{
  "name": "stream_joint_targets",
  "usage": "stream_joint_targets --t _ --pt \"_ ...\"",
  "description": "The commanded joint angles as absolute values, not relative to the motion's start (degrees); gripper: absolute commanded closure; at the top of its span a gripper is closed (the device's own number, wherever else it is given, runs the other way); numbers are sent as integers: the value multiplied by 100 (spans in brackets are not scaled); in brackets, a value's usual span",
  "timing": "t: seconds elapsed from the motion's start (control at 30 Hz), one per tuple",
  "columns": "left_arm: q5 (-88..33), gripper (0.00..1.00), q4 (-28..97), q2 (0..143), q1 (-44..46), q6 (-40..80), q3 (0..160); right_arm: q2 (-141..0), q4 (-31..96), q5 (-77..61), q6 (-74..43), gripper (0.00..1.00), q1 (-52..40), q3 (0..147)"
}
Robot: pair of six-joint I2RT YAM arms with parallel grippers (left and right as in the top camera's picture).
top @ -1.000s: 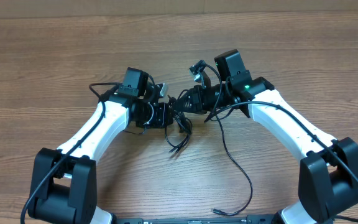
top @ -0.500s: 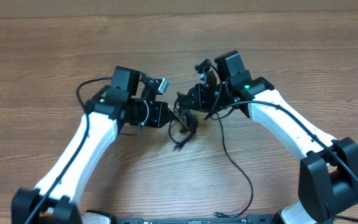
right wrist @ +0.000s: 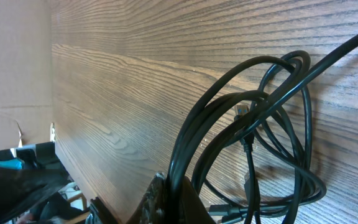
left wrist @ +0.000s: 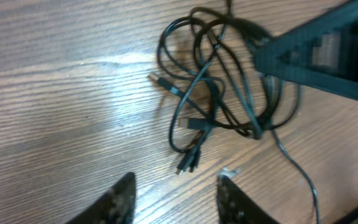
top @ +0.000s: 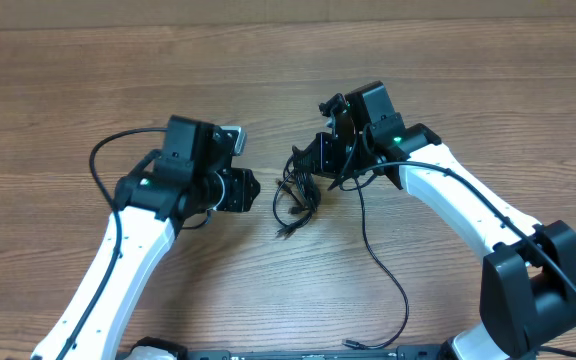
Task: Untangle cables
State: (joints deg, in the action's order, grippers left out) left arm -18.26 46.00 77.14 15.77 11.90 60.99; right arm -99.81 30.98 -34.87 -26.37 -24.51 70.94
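Cables: hanging as a small black tangle of loose loops over the wooden table, around the middle, between the two arms. Spreading into several overlapping rings, with a few small plug tips poking out at one side of the bundle and hanging above the wood. Trailing one long strand from the right side of the tangle toward the near edge, curving round and ending in a plug close to that edge.

Right gripper: sitting at the far right side of the tangle, tilting down toward the table, jaws pressing fully together on a couple of the cords. Pinching those cords right at the fingertips, the remaining loops fanning out from there and hanging above the wood.

Left gripper: hovering just left of the tangle, clear of the cords. Standing partly open, fingers apart, gripping nothing, bare wood showing between them.
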Motion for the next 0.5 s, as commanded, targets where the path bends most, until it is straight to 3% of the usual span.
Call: stream_joint_targets --t 0.0,0.47 --pt "-1612 55 4534 8213 1660 1177 6086 -9885 3074 -3415 -2681 96 -2462 7164" --pt "-2123 62 3205 9714 1850 1179 6086 -9885 3074 -3413 -2681 96 -2462 7164"
